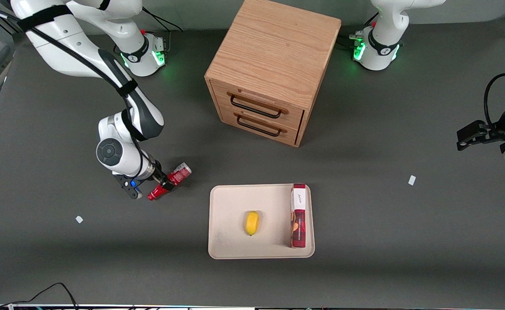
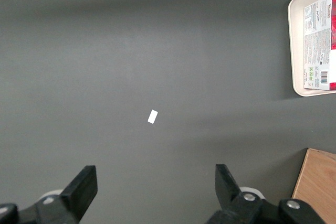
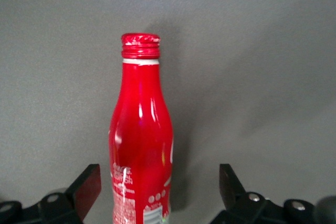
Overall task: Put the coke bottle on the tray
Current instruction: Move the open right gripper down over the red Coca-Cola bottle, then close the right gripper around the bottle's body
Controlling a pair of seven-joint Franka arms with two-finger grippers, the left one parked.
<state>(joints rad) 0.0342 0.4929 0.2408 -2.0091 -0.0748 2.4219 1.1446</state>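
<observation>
The coke bottle (image 1: 179, 174) is slim and red with white lettering. It lies on the dark table beside the tray, toward the working arm's end. Its red cap points toward the front camera. The cream-beige tray (image 1: 231, 202) lies flat near the table's middle and also shows in the left wrist view (image 2: 295, 40). My right gripper (image 1: 163, 186) is low over the bottle's middle. In the right wrist view the gripper (image 3: 159, 179) is open, with one finger on each side of the bottle (image 3: 140, 124) and a gap at both sides.
A yellow lemon (image 1: 252, 222) and a flat red-and-white box (image 1: 298, 215) lie on the tray. A wooden two-drawer cabinet (image 1: 269, 69) stands farther from the front camera than the tray. Small white scraps (image 1: 79, 219) (image 1: 412, 180) lie on the table.
</observation>
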